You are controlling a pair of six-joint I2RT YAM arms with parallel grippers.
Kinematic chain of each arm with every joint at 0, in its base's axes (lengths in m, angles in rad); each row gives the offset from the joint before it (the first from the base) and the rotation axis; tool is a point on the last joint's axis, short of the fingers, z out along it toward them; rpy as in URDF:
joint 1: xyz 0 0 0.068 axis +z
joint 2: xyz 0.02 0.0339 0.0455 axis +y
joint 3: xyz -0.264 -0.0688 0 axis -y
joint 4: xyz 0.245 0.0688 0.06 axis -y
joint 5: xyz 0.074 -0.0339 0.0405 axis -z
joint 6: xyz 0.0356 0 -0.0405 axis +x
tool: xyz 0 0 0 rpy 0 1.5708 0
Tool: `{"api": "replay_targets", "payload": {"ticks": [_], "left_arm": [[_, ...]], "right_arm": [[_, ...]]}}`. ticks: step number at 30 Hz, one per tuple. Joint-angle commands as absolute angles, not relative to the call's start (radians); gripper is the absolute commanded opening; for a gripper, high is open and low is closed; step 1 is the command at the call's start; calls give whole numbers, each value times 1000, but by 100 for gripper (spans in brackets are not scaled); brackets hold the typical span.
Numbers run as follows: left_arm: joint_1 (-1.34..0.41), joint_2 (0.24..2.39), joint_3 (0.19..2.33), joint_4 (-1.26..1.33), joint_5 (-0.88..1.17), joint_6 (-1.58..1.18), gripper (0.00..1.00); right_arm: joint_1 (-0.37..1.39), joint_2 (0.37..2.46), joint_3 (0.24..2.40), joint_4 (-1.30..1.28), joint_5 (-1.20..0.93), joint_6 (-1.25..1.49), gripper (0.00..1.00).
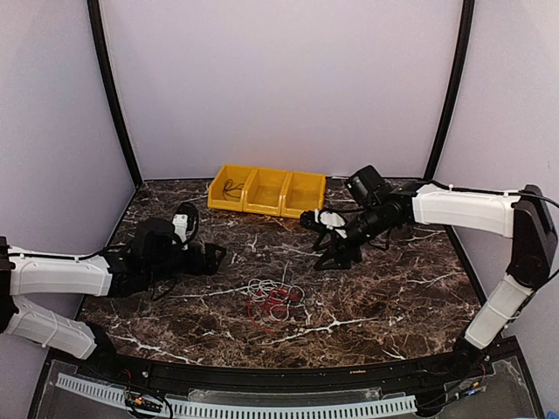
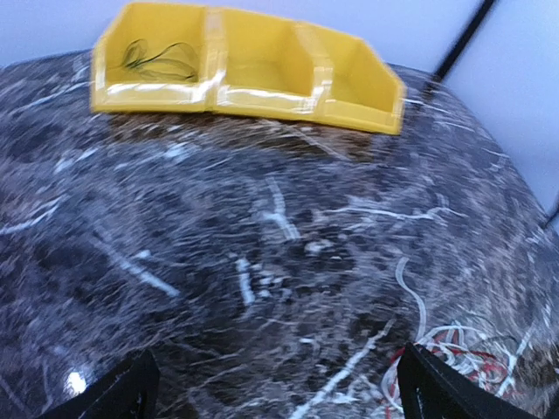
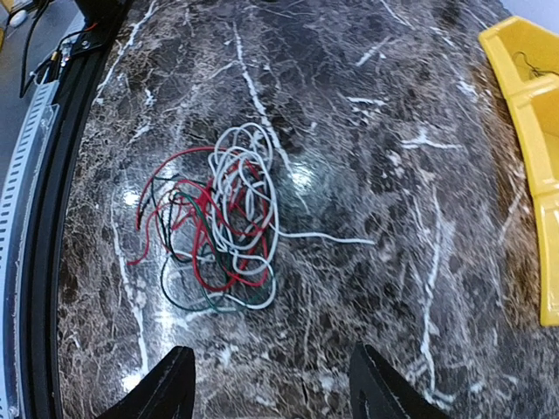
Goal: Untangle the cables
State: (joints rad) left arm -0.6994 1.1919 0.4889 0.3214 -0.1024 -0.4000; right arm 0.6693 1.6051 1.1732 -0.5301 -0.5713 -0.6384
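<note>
Where the table's near edge meets the arm bases, a white slotted plastic strip runs along a black rail, and beyond it the dark marble-patterned tabletop begins. Loose on that surface, near the middle and a little toward the front, lies the tangle of thin red, white and green cables. Its white strands coil in overlapping loops, the red and green ones cross through them, and one white end trails away from the heap across the stone. Neither arm touches it. The left arm comes in low from the left edge with its white forearm nearly level above the table. The left gripper points toward the centre with its two fingers spread wide and empty, and the tangle sits off to its front right, clear of the fingertips. The right arm climbs from the near right corner, bends at the elbow by the right edge and stretches its forearm leftward. Its wrist is tipped down so that the right gripper hangs over the table just beyond the tangle, fingers likewise parted and empty. Farthest back, near the rear wall, stands a yellow plastic three-compartment bin, whose leftmost compartment holds a thin dark wire.
</note>
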Motion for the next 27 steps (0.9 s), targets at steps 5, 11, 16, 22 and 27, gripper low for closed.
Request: {"api": "replay_targets", "payload": {"ticks": [5,11,16,22,27], "left_arm": [[-679,1360,678,-97,-617,-682,99],[-683,1394,723,-101,-564,-548,99],[-708,1339,649,73,-357,-445,99],[-733,1247,563,177,-329,-453,99],[-793,1241,651,-176,-842,-570,99]], "right_arm": [[813,1741,1311,-571,-573,-652,60],[837,1807,1361,-584,-587,-647,60],[844,1829,1343,-564,-566,-652,60],[848,1865,1336,-549,-589,-646,56],[859,1912,1368,-549,-607,-637,35]]}}
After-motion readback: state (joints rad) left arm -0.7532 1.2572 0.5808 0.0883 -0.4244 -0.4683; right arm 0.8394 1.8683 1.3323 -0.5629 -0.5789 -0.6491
